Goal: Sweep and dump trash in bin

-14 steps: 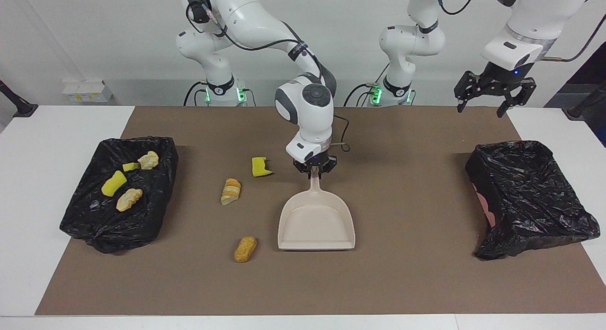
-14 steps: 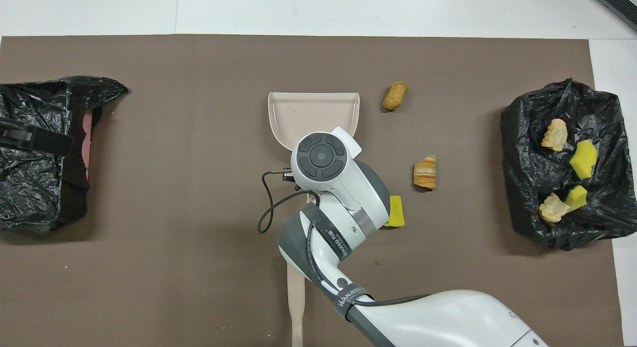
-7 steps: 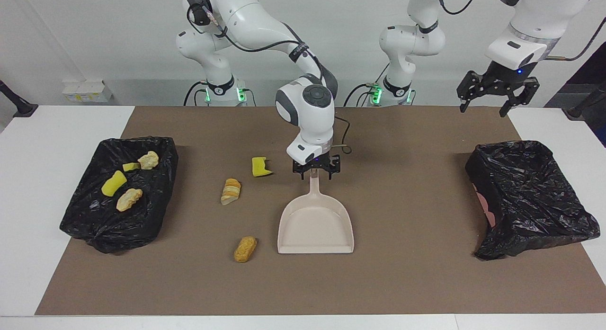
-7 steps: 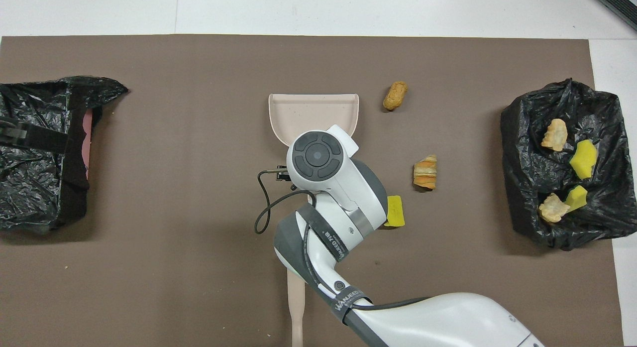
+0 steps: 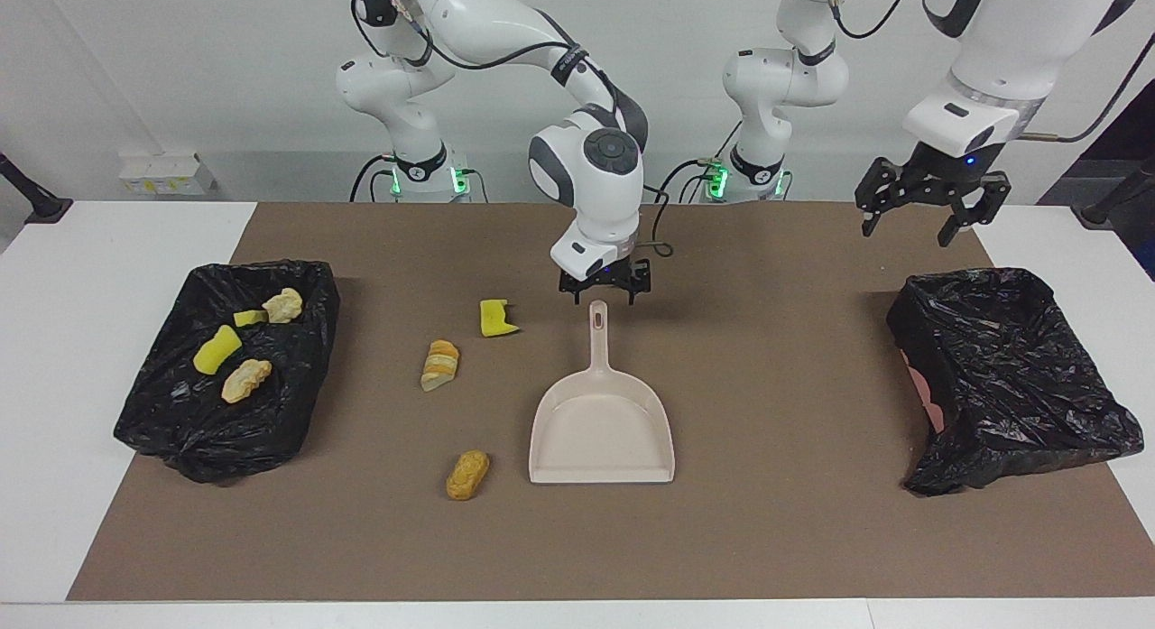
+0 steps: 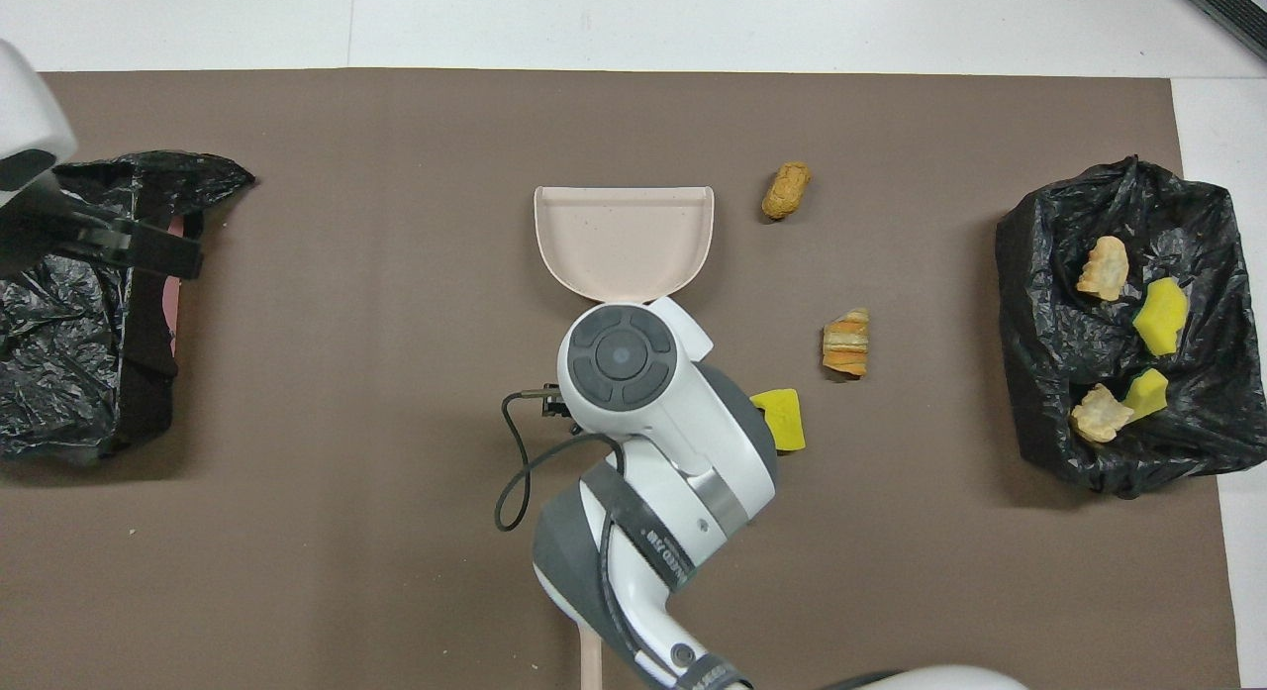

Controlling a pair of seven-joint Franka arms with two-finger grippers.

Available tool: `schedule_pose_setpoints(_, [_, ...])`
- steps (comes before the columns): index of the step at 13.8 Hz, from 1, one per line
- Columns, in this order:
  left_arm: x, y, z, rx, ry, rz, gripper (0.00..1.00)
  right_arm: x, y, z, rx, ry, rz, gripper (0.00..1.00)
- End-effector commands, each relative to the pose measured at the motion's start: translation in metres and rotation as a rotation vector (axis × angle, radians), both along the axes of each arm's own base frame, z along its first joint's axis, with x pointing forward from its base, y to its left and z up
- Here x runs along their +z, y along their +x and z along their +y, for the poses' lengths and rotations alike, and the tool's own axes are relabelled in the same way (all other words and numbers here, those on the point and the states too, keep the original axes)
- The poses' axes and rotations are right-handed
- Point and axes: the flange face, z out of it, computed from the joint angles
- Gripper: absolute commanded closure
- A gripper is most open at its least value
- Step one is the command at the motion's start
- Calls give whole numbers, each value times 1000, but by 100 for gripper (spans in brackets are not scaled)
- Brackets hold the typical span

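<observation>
- The bin (image 5: pixel 221 376), a black-bagged tray at the right arm's end of the brown mat, is the landmark; four pieces of the trash already lie in it: two yellow sponge chunks (image 5: pixel 217 349) and two tan lumps (image 5: pixel 245 380).
- The second bin (image 5: pixel 1006 376) sits at the left arm's end of the mat, well apart from the first, with no scraps visible in it; its loose bag looks soft and likely to shift if nudged.
- The dustpan (image 5: pixel 602 430) rests flat on the mat between the two bins, its handle pointing toward the robots. It looks light, stiff and smooth; the narrow handle seems the natural place to pinch.
- The right gripper (image 5: pixel 604 291) hangs just above the handle's tip with its fingers apart, clamped on nothing.
- The left gripper (image 5: pixel 929 200) waits in the air close to the second bin, fingers spread and empty.
- Three scraps lie loose between the first bin and the dustpan: a yellow sponge piece (image 5: pixel 496 318), a striped bread lump (image 5: pixel 440 365) and an orange lump (image 5: pixel 467 475). They look light and soft, likely to roll or bounce, so pushing suits them better than pinching.
</observation>
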Motion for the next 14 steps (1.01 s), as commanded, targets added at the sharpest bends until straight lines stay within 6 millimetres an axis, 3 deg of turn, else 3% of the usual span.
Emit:
schedule_pose_setpoints(1, [-23,17,-37,-5,-15,-47,0,5,-58,10,-58,-4,18,0])
schedule_pose_setpoints(4, [-56,32,-74,23,-47,-66,0,-2,-111,19,-69,-3,69,0])
schedule_pose_setpoints(6, [-83,36,-115,35,-70,-59,0,-10,-149,17,-52,15,96,0])
schedule_pose_setpoints(9, [-118,29,-161,37,-76,-46,0,-21,-187,15,-49,37,166,0])
schedule_pose_setpoints(10, [-133,22,-186,27,-43,-55,0,-32,-204,20,-38,29,175,0])
schedule_pose_setpoints(12, [-158,11,-229,67,-46,-84,0,-42,-213,16,-52,27,196,0])
schedule_pose_setpoints(14, [-183,-4,-254,79,-73,-75,0,-43,-217,14,-75,40,224,17])
